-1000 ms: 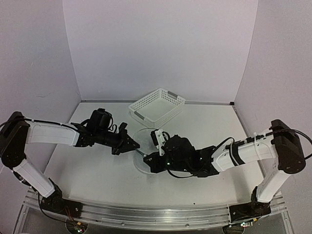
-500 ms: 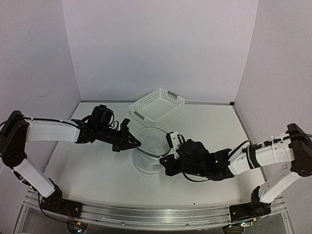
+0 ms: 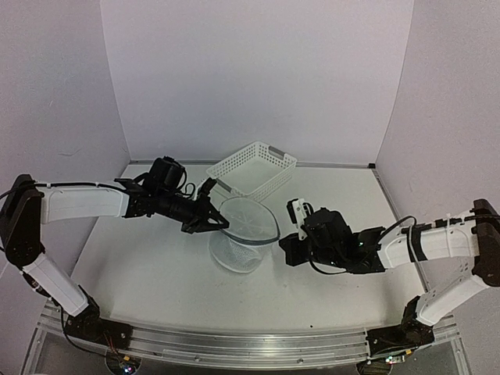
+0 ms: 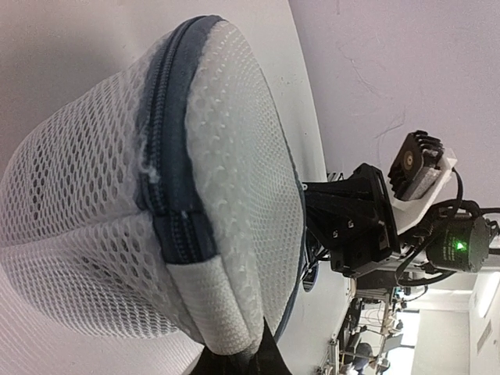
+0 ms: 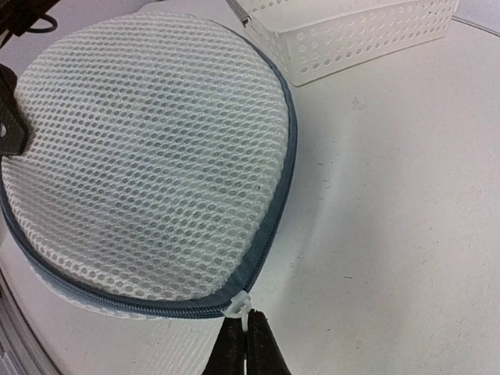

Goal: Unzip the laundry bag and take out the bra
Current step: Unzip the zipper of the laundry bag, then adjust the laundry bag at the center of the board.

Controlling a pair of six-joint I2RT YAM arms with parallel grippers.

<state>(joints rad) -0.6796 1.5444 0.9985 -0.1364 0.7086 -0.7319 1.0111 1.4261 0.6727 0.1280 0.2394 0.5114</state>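
The laundry bag (image 3: 244,234) stands as a white mesh cylinder with a dark zipper rim at mid table. My left gripper (image 3: 221,224) is shut on the white fabric edge at the bag's left rim; in the left wrist view the bag (image 4: 117,203) fills the frame above my fingertips (image 4: 234,363). My right gripper (image 5: 246,334) is shut on the white zipper pull (image 5: 242,305) at the bag's (image 5: 148,156) right rim, also seen from above, right gripper (image 3: 281,241). The bra is hidden.
A white perforated basket (image 3: 269,180) stands just behind the bag, its wall close to the mesh top in the right wrist view, basket (image 5: 351,39). White walls enclose the table at the back and both sides.
The bag has gone from a flattened disc to a raised cylinder. My right gripper has drawn back to the right along the rim. My left gripper has moved a little up with the bag's edge.
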